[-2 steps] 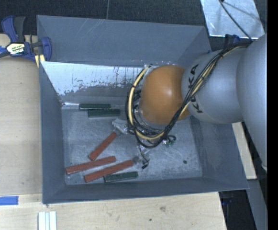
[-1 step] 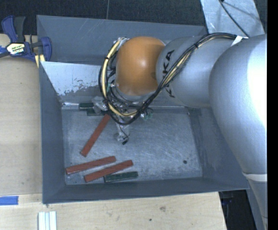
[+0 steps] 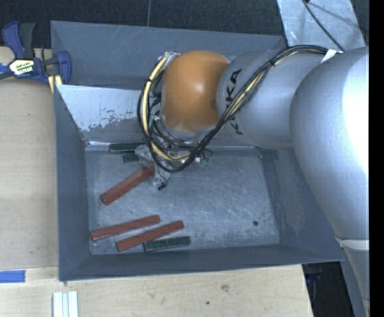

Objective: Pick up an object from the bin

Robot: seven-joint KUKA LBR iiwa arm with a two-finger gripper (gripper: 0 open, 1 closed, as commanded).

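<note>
My gripper [image 3: 156, 176] hangs low over the back left part of the bin floor, mostly hidden under the arm's orange cover. A red-brown flat stick [image 3: 120, 188] lies slanted on the floor. Its upper right end reaches up to the gripper, and I cannot see whether the gripper grips it. Just behind the gripper, a dark green stick [image 3: 123, 148] lies along the foot of the back wall, partly hidden by the gripper.
Two more red-brown sticks [image 3: 125, 228] [image 3: 150, 236] and a dark green stick [image 3: 167, 244] lie side by side near the front wall. The arm covers the bin's back right.
</note>
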